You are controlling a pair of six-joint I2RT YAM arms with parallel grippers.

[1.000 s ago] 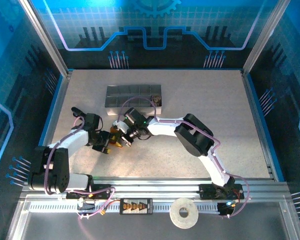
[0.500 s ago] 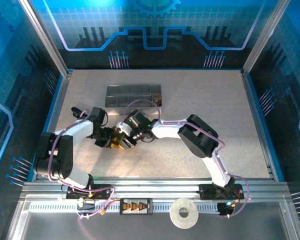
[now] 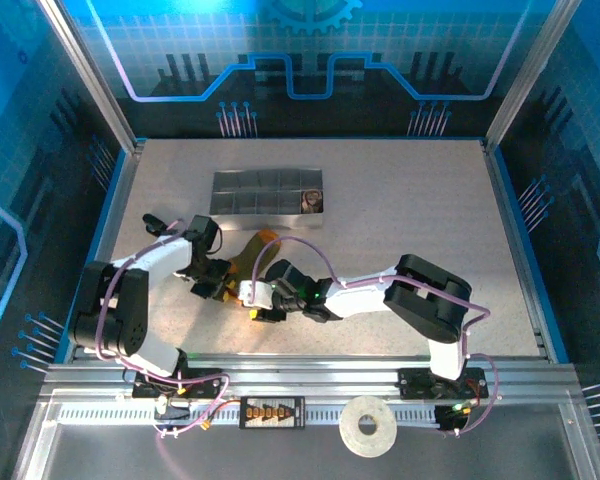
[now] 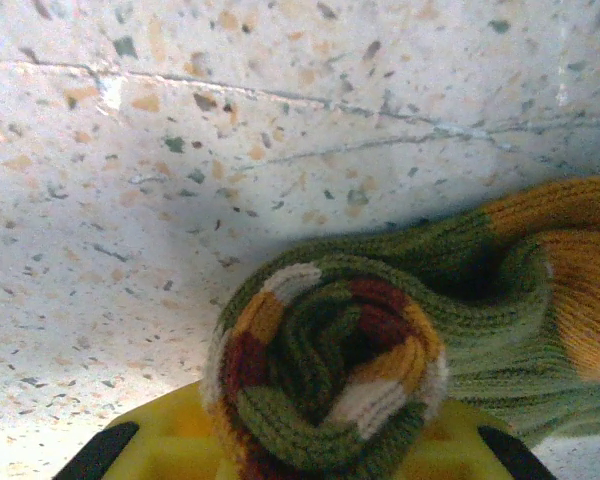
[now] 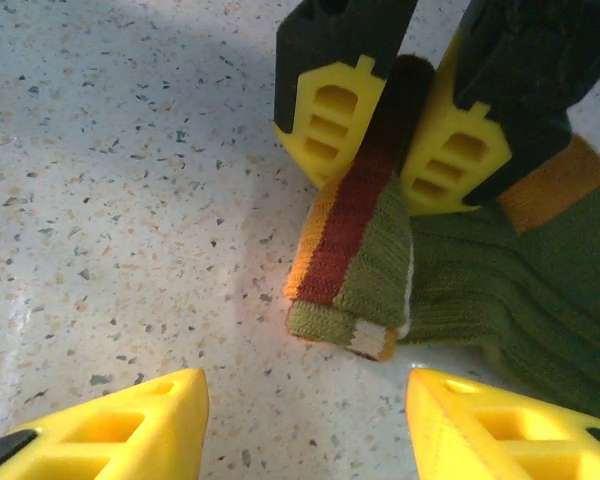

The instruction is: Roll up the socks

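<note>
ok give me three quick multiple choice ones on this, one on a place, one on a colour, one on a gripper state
1. Where is the grey divided tray? A) farther back than the left gripper and right gripper B) beside the arm bases C) under the right elbow
2. What colour is the knitted sock in its main body? A) blue B) olive green C) white
3. How is the right gripper? A) shut on the sock B) shut on nothing C) open, holding nothing
Answers: 1 A, the top view shows it beyond both; 2 B, green knit shows in both wrist views; 3 C, its fingers stand apart over bare table while the left gripper clamps the rolled end.
</note>
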